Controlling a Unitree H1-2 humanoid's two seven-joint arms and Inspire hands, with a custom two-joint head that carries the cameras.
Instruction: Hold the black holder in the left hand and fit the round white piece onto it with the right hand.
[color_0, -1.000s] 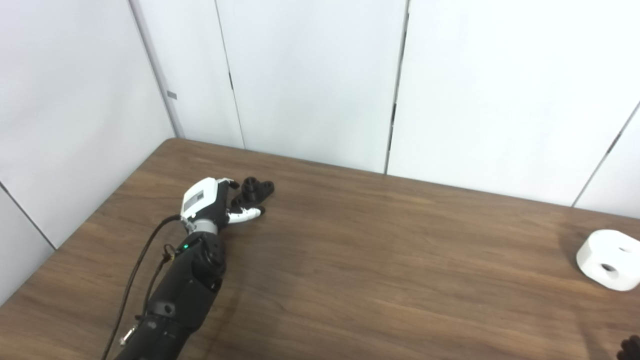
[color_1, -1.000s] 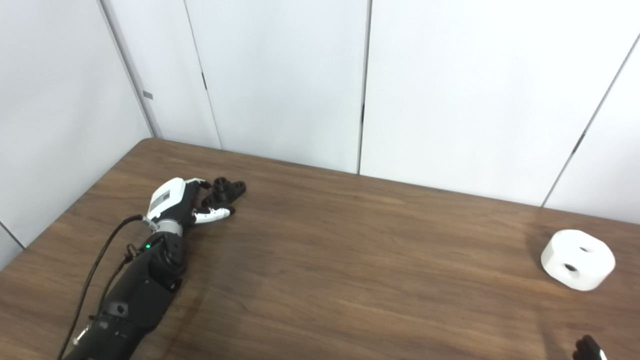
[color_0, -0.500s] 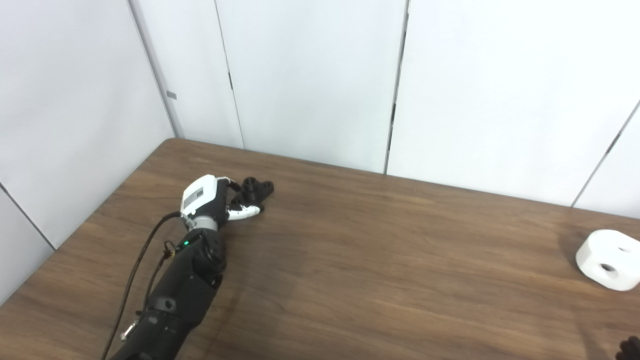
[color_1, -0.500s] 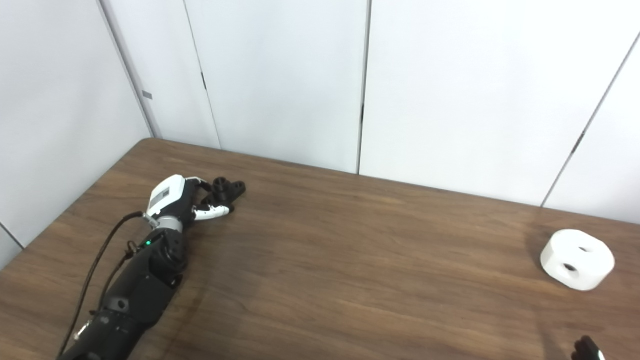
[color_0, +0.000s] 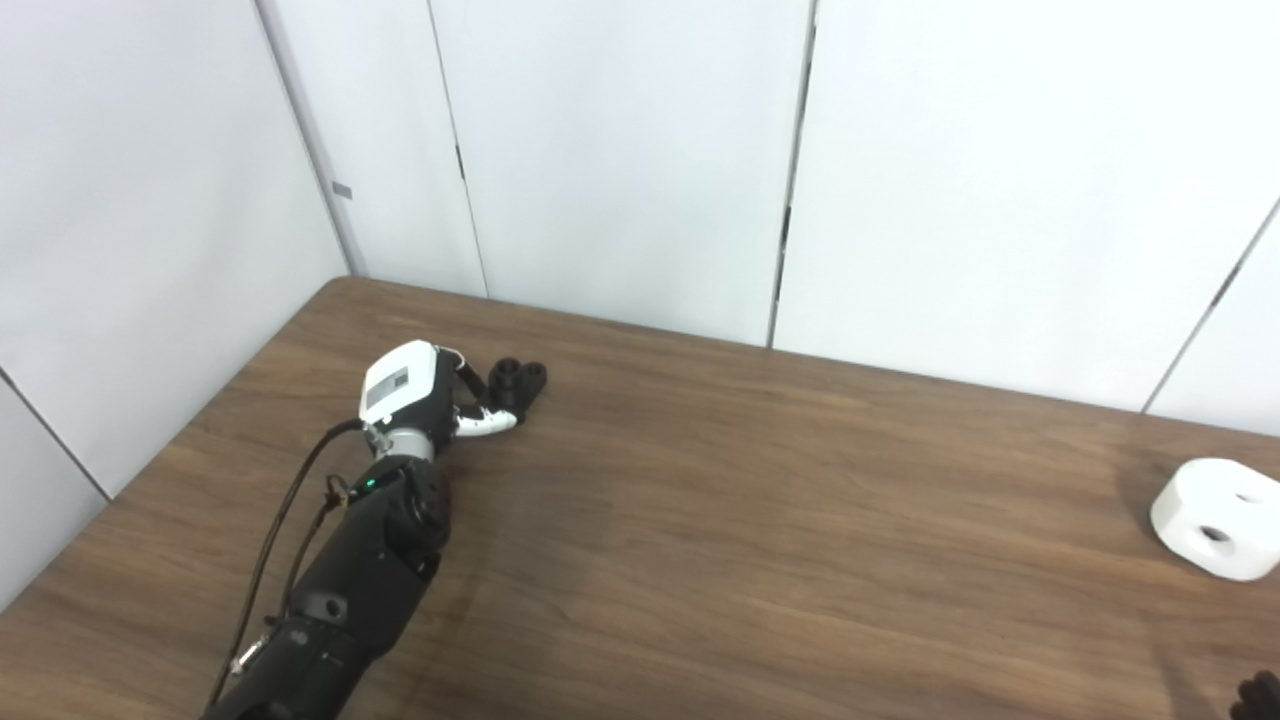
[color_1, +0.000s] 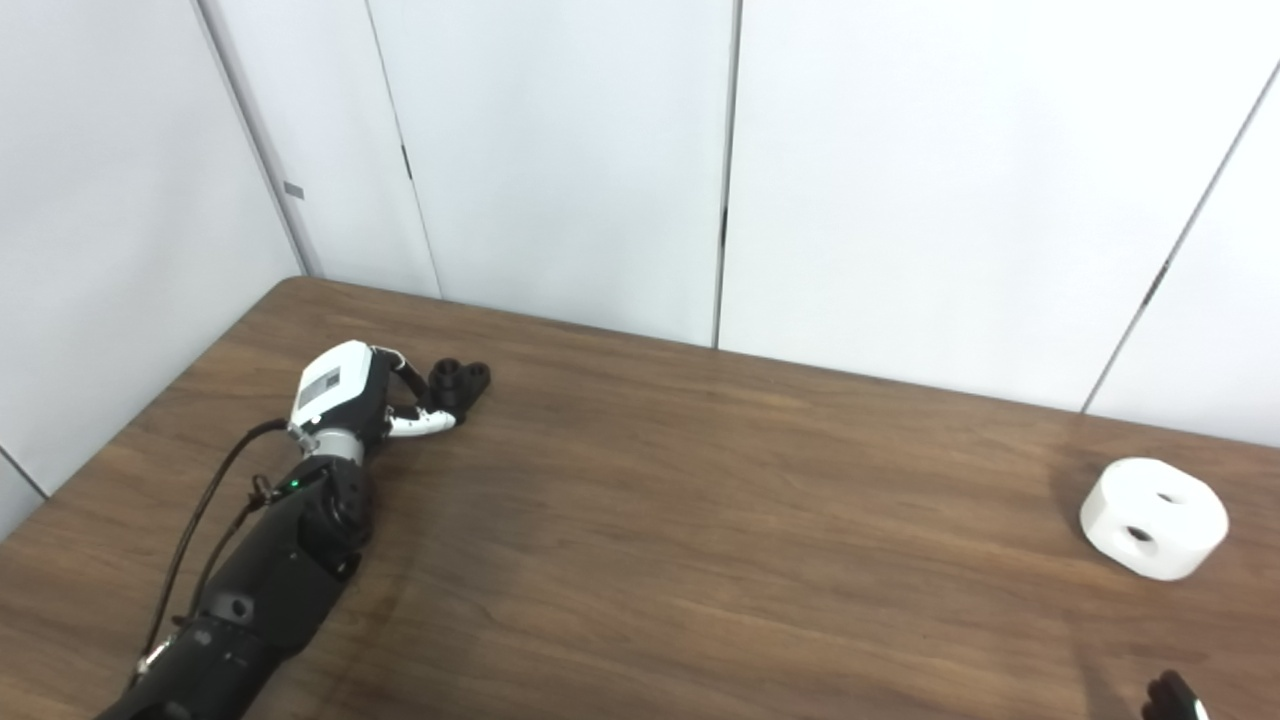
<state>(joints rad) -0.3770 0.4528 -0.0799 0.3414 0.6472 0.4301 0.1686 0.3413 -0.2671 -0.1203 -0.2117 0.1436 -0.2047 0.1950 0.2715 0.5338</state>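
Left eye view shows the left hand (color_0: 420, 390) at the far left of the table (color_0: 700, 520), its fingers (color_0: 490, 422) curled around the black holder (color_0: 518, 380), which sits against the fingertips and looks to rest on the wood; whether the grip is firm I cannot tell, though the fingers appear to be closing on it. The white piece (color_1: 1153, 518) lies by itself at the far right of the table, well apart from the holder. Only a dark sliver of the right hand (color_1: 1170, 697) shows at the bottom right corner, near the white piece but not touching it, and its fingers cannot be read as spread or pressed together. So the task is at its start: the holder is being grasped and has not been lifted, the white piece is untouched, and picking it up, bringing the two together and fitting them are all left to do. Compared with a second ago, the left hand has reached a little farther over the holder and covers more of it, so only the two round ends now show; the white piece has not moved, and the right hand has stayed at the corner.
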